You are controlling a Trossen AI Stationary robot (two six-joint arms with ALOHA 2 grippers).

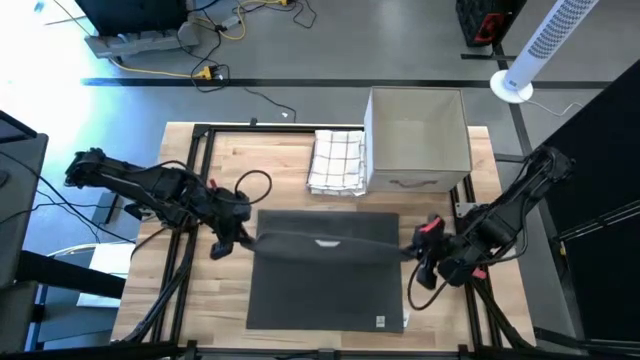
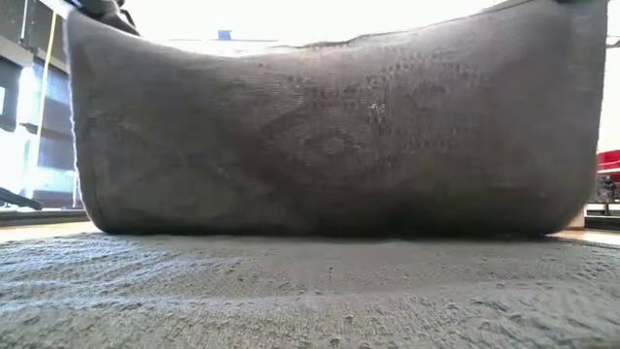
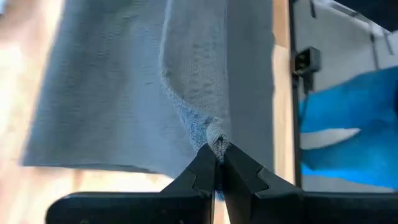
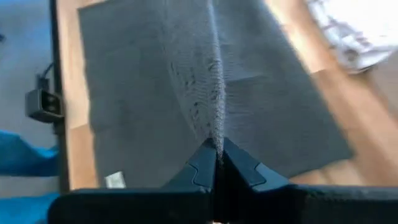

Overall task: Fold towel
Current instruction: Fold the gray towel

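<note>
A dark grey towel [image 1: 325, 285] lies spread on the wooden table, its near part flat. One edge [image 1: 327, 241] is raised and hangs between my two grippers, sagging in the middle. In the low view it stands as a curved wall [image 2: 329, 136] above the flat part. My left gripper [image 1: 243, 238] is shut on the raised edge's left corner. My right gripper [image 1: 418, 250] is shut on its right corner. My left gripper [image 3: 217, 155] pinches the towel's left corner [image 3: 216, 135] between its two fingertips, coming level from the table's left side. The corner is lifted off the table, and the cloth runs from it toward the other gripper. My right gripper [image 4: 216, 149] pinches the towel's right corner [image 4: 214, 127] between its two fingertips, coming from the table's right side. The corner is held clear of the table. The edge stretches away from it as a ridge above the flat cloth.
A folded white checked cloth [image 1: 337, 160] lies at the table's far middle, beside an open cardboard box [image 1: 418, 140] at the far right. A black frame [image 1: 200, 135] runs along the table's edges.
</note>
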